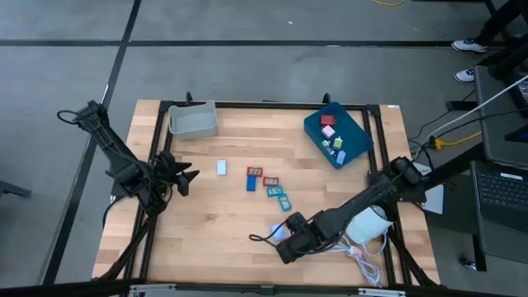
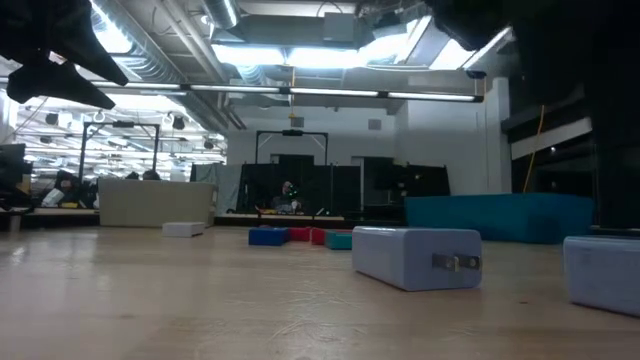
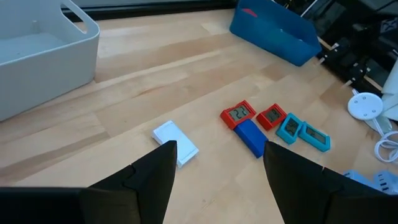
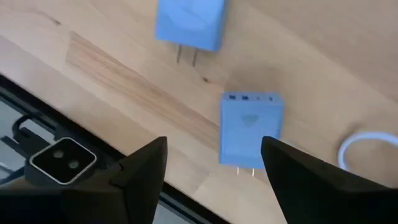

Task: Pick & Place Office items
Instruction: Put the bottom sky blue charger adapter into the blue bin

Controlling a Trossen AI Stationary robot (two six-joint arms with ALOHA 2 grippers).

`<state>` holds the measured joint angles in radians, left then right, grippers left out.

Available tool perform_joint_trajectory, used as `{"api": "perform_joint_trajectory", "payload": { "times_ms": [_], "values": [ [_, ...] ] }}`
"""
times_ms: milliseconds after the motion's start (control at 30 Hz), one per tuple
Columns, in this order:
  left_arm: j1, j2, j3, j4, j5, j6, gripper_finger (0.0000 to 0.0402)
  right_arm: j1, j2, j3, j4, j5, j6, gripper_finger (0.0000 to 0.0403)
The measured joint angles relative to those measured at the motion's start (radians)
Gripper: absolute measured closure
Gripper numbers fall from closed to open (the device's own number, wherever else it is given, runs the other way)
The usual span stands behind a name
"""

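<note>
The office items lie flat on the table's middle: a pale blue-white piece (image 1: 221, 167) (image 3: 176, 143), two red ones (image 3: 238, 114) (image 3: 271, 116), a dark blue one (image 3: 250, 137) and two teal ones (image 3: 288, 127) (image 3: 313, 135). More pieces sit in the blue tray (image 1: 337, 134). My left gripper (image 1: 188, 177) (image 3: 217, 162) hangs open above the table, left of the row. My right gripper (image 1: 285, 247) (image 4: 214, 168) is open near the near edge, over two light blue plug adapters (image 4: 250, 130) (image 4: 189, 22). Its fingers are still well above the nearer adapter without touching it.
A grey tray (image 1: 193, 120) stands at the far left and the blue tray at the far right. A white round object with a coiled cable (image 1: 367, 227) lies by the right arm. A small camera (image 4: 62, 158) sits on the frame at the near edge. The adapters (image 2: 415, 258) loom close in the low view.
</note>
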<state>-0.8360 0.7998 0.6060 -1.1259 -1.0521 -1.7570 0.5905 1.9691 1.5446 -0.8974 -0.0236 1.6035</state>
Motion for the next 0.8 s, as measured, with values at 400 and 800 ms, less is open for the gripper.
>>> {"api": "perform_joint_trajectory", "payload": {
  "times_ms": [400, 800],
  "values": [
    [0.0, 0.0, 0.0, 0.004, 0.023, 0.027, 0.0167, -0.005, 0.032, 0.028, -0.044, 0.004, -0.016, 0.0137],
    [-0.001, 0.0, 0.0, 0.008, 0.113, 0.07, 0.0167, -0.009, 0.032, -0.105, 0.092, -0.082, -0.002, 0.0137]
  ]
}}
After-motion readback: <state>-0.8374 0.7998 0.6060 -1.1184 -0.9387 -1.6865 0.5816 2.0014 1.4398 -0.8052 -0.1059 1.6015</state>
